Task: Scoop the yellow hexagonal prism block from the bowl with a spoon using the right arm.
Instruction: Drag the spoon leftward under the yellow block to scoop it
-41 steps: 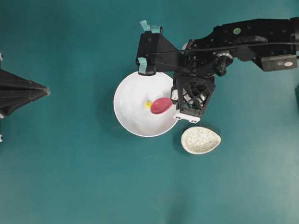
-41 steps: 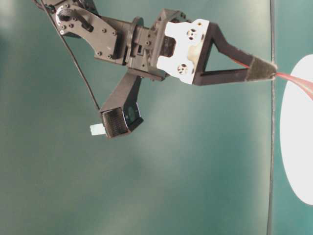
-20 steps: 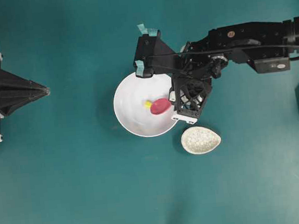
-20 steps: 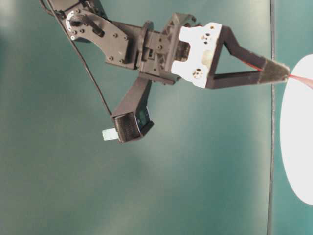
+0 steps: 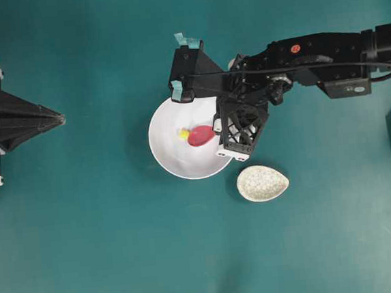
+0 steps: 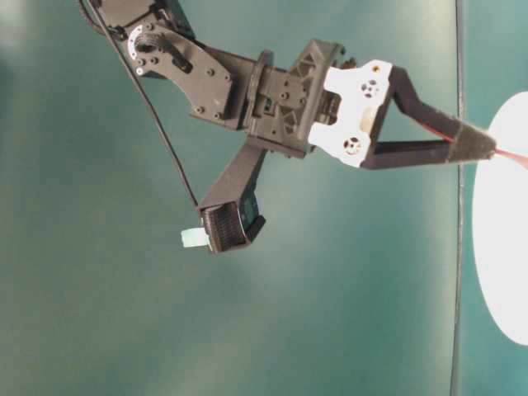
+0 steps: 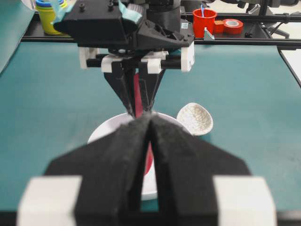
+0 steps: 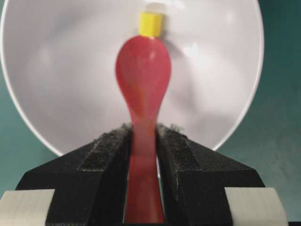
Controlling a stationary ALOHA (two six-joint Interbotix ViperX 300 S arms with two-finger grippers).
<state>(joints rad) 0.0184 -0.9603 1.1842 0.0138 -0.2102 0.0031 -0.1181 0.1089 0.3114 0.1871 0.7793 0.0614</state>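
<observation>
Resting at the table's far left, the left hand (image 5: 59, 119) has its fingers pressed together around nothing. Rightward, the yellow hexagonal prism block (image 5: 183, 133) lies inside the bowl (image 5: 169, 155), touching the spoon (image 5: 200, 135) tip, straight ahead along the handle clamped in the right hand (image 5: 216, 128).

Fingers (image 8: 108, 155) clamp spoon (image 8: 143, 75) handle; scoop tip touches yellow block (image 8: 151, 24) inside bowl (image 8: 56, 75).
</observation>
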